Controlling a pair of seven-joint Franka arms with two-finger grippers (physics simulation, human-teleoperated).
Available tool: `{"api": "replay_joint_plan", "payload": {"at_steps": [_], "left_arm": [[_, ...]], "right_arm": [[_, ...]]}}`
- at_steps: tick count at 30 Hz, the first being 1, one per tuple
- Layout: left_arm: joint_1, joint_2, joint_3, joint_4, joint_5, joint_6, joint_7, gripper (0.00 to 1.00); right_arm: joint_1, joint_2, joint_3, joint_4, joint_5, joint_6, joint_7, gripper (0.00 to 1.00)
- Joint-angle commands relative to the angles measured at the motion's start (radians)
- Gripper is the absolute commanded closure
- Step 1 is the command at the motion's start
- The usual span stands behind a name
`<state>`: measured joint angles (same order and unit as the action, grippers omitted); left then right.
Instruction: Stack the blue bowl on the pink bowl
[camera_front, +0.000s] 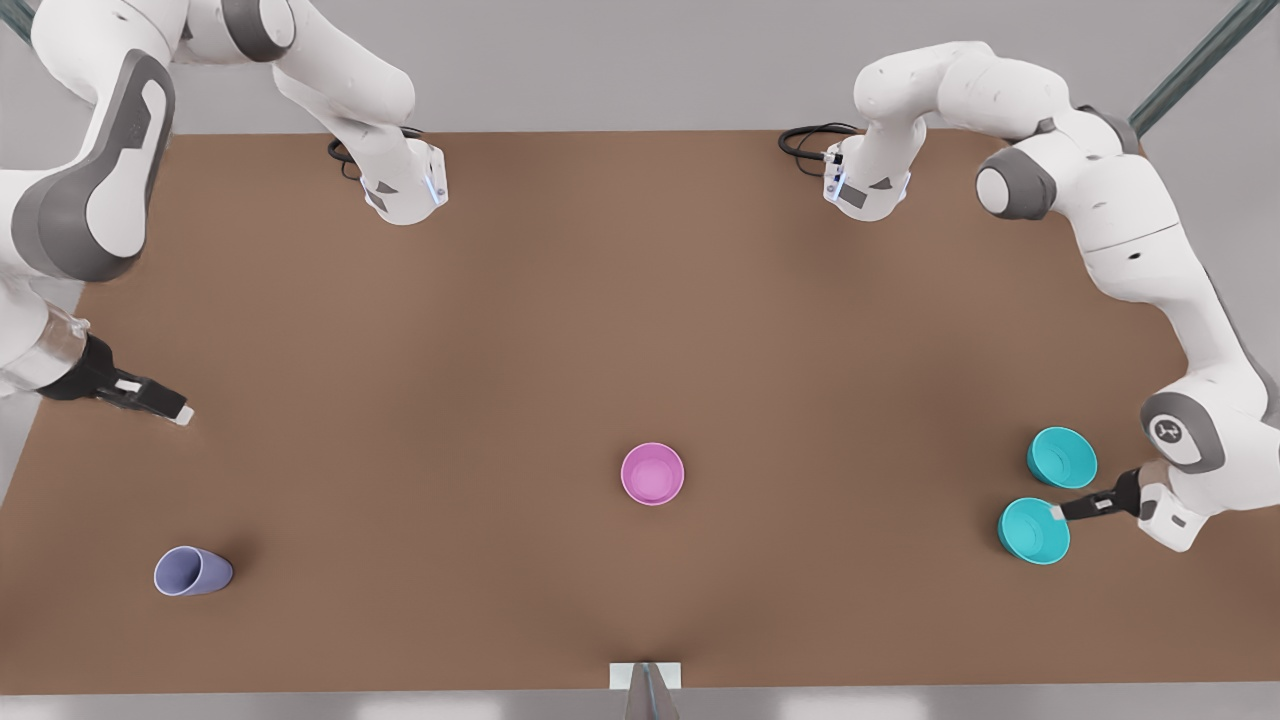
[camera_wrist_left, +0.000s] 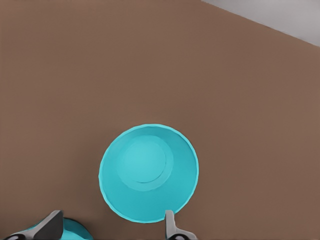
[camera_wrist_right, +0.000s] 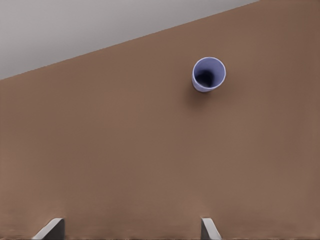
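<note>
Left gripper (camera_front: 1056, 512), fingers spread, hovers at the round teal plastic bowl (camera_front: 1033, 531); right gripper (camera_front: 183, 415), spread, waits apart from the round pink plastic bowl (camera_front: 652, 474).

- You'll find no readable text, numbers or brand names anywhere.
- One sign only: a small round emblem on the grey joint cap (camera_front: 1166, 431) of the arm at the front view's right; not legible.
</note>
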<state>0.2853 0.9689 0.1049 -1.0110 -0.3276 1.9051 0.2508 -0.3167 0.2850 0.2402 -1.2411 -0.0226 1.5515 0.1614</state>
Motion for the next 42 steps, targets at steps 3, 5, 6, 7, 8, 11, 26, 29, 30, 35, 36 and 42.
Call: {"api": "replay_joint_plan", "payload": {"at_steps": [3,5,6,7,8,11,26,29,30,35,36,42], "left_arm": [[0.009,0.039,-0.010,0.003,-0.034,0.226,0.481,0.00],[0.008,0.071,-0.025,-0.006,-0.036,0.238,0.472,0.00],[0.008,0.080,-0.025,-0.005,-0.038,0.244,0.472,0.00],[0.012,0.083,-0.025,-0.005,-0.045,0.249,0.472,0.00],[0.012,0.091,-0.025,-0.008,-0.050,0.262,0.470,0.00],[0.012,0.105,-0.025,-0.012,-0.050,0.261,0.433,0.00],[-0.011,0.085,-0.025,-0.047,-0.033,0.097,0.308,0.79],[-0.120,-0.018,-0.019,-0.081,-0.002,0.025,0.098,0.79],[-0.170,-0.065,-0.017,-0.109,-0.002,-0.001,0.013,0.79],[-0.460,-0.130,-0.040,-0.041,-0.011,-0.302,-0.659,0.79],[-0.554,-0.139,-0.042,-0.040,-0.015,-0.313,-0.829,0.79],[-0.614,-0.076,-0.188,-0.051,-0.068,-0.037,-1.193,0.79]], "right_arm": [[-0.002,-0.066,0.001,0.008,-0.026,-0.326,-0.296,0.00],[0.117,-0.122,-0.110,-0.006,-0.026,-0.317,-0.298,0.00],[0.123,-0.181,-0.111,-0.075,-0.026,-0.251,-0.296,0.00],[0.133,-0.196,-0.113,-0.097,-0.028,-0.238,-0.296,0.00],[0.139,-0.193,-0.121,-0.100,-0.028,-0.237,-0.295,0.00],[0.123,-0.118,-0.122,-0.081,-0.031,-0.231,-0.295,0.00],[0.116,-0.087,-0.121,-0.077,-0.030,-0.203,-0.292,0.00],[0.111,-0.087,-0.122,-0.077,-0.030,-0.203,-0.293,0.00],[0.110,-0.086,-0.122,-0.077,-0.028,-0.203,-0.293,0.00],[0.110,-0.086,-0.122,-0.077,-0.028,-0.203,-0.293,0.00],[0.110,-0.086,-0.122,-0.077,-0.026,-0.203,-0.293,0.00],[0.110,-0.086,-0.122,-0.078,-0.025,-0.203,-0.293,0.00]]}}
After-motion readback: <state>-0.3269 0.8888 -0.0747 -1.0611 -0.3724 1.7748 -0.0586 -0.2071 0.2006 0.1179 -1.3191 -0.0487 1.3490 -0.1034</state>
